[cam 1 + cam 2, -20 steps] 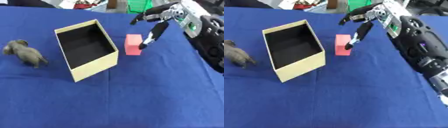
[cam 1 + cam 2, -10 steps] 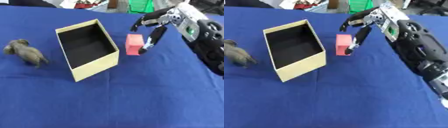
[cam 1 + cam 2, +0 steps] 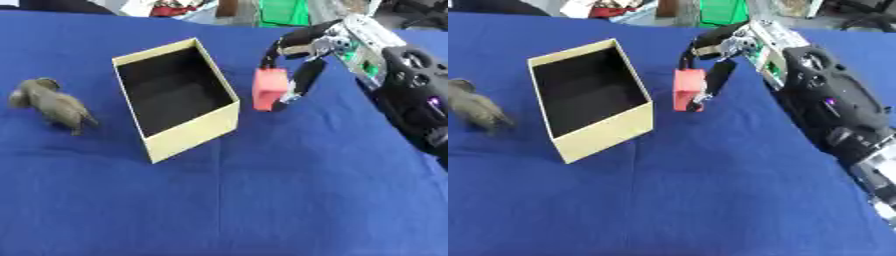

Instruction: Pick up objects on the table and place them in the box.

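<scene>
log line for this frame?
right hand: closing on red block | box: open, empty | toy elephant: left of box, untouched | left hand: out of view

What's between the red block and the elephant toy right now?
The open box stands between the red block and the elephant toy, clearest in the left eye view; otherwise bare blue cloth.

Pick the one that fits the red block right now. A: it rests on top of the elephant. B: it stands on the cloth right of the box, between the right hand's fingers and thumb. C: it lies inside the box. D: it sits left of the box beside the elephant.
B: the red block stands outside the box, on its right, with the right hand closing round it.
</scene>
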